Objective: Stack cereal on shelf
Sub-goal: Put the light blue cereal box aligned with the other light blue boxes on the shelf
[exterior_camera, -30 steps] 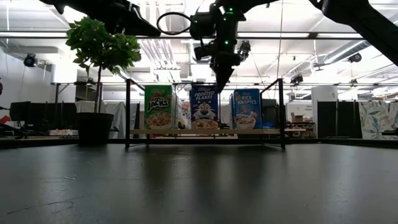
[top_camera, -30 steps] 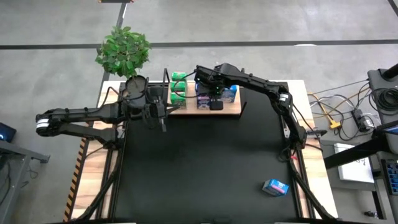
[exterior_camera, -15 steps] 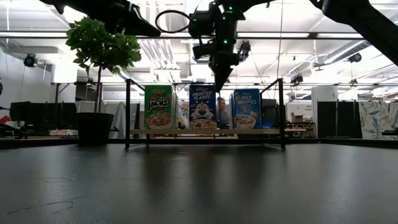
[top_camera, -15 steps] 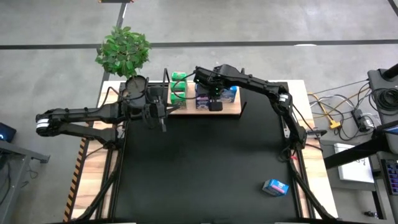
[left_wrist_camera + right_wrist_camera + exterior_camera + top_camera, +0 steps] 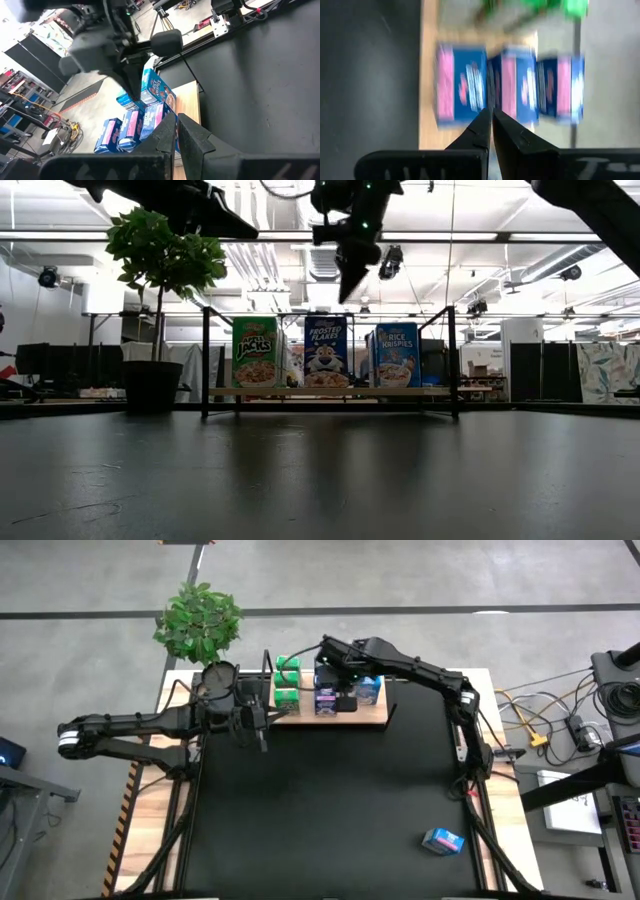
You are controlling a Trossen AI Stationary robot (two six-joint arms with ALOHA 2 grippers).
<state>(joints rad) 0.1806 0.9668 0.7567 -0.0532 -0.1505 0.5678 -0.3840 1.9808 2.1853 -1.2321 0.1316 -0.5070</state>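
- Cereal cartons (image 5: 325, 352) stand upright in a row on the shelf (image 5: 330, 392) at the table's far edge; one blue carton (image 5: 443, 839) lies alone near the front right.
- Right gripper (image 5: 346, 288) hangs above the row, fingers closed, holding nothing.
- Left gripper (image 5: 262, 733) closed and empty, near the shelf's left end, by the potted plant (image 5: 199, 622).

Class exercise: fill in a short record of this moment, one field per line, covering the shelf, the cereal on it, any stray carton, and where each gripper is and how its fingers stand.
shelf: light wood board at the table's far edge
cereal on shelf: green cartons at its left end, blue cartons beside them
stray carton: one blue carton lying on the black table, near right
right gripper: shut, empty, raised above the blue cartons
left gripper: shut, empty, over the table just in front of the shelf's left end
potted plant: by the shelf's left end
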